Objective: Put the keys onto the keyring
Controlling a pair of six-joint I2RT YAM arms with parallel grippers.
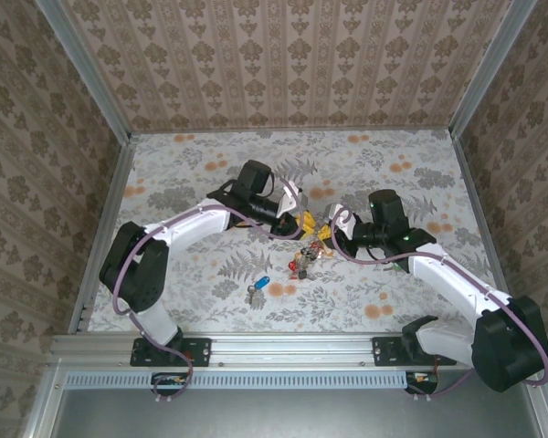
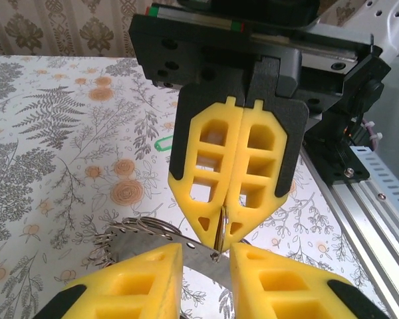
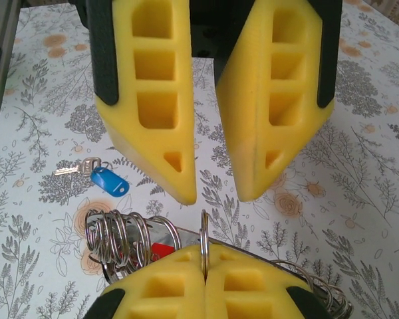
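Two jaws meet: right jaws clamp the thin silver wire keyring (image 3: 204, 239); left jaws narrowly parted, seemingly empty; blue-headed silver key (image 3: 110, 181) lies toward the counter's (image 1: 183, 173) near edge.

I work in a robot test cell, a lab rig dressed up to look homely. The walls (image 1: 283, 64) around me are papered in a brown damask pattern, yet they sit in bare aluminium posts (image 1: 86, 71) at the corners. My table (image 1: 183, 173) wears a cover printed with grey ferns and orange flowers. Along its near edge runs a slotted aluminium rail (image 1: 292, 348), and my two bases (image 1: 173, 349) are bolted onto it.
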